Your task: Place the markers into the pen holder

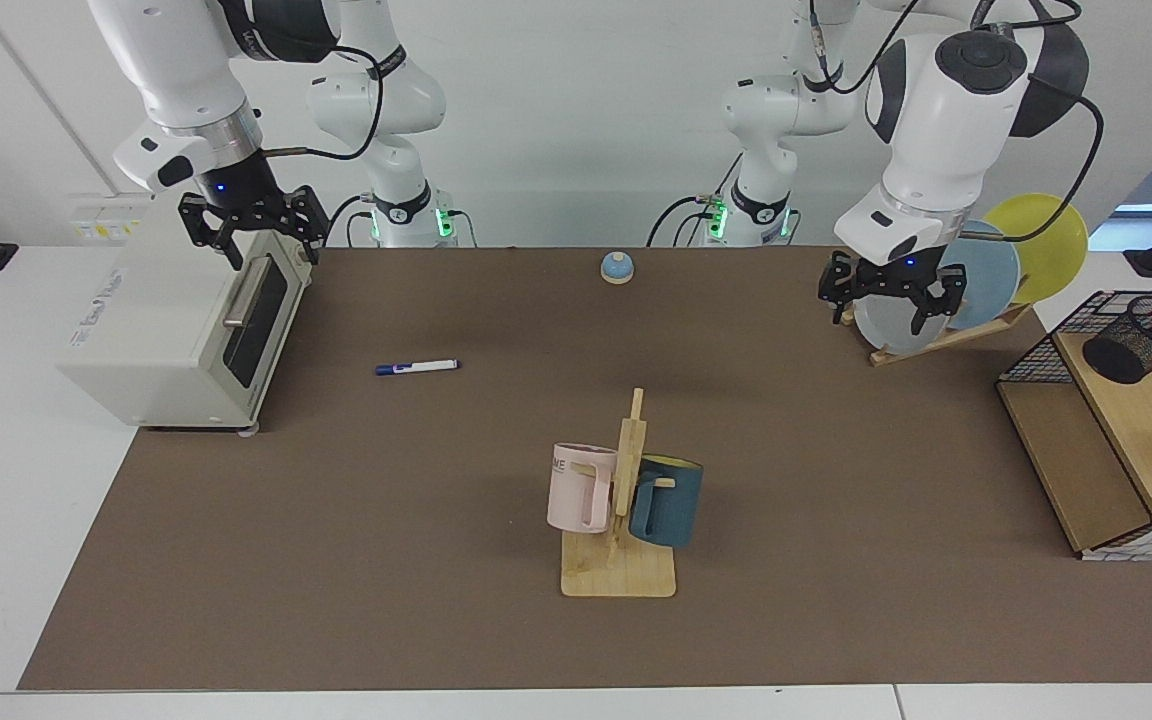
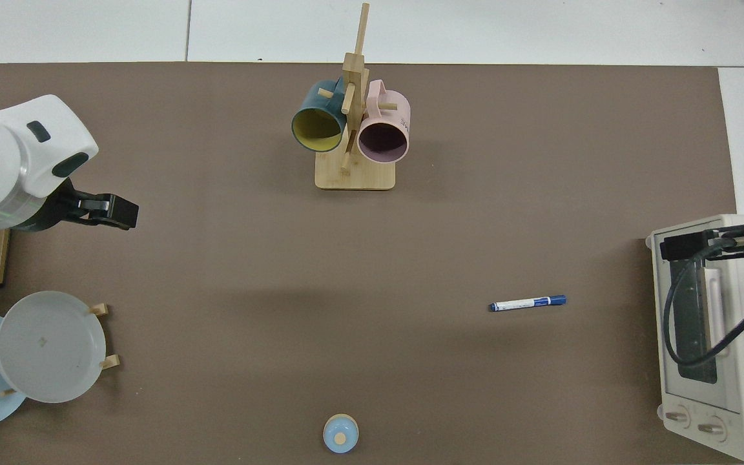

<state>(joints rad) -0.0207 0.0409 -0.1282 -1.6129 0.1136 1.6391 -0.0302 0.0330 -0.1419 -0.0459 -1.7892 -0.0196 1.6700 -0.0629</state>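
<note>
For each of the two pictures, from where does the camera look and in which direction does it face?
Facing view: sits across the table, looks at both arms' bases; right gripper hangs open above the toaster oven, left gripper open before the plate rack; pen holder stands upright on the shelf basket.
Top view: sits overhead, looks straight down; only the two arms' ends show, at the side edges.
Shared: marker, mug tree, blue bell.
</note>
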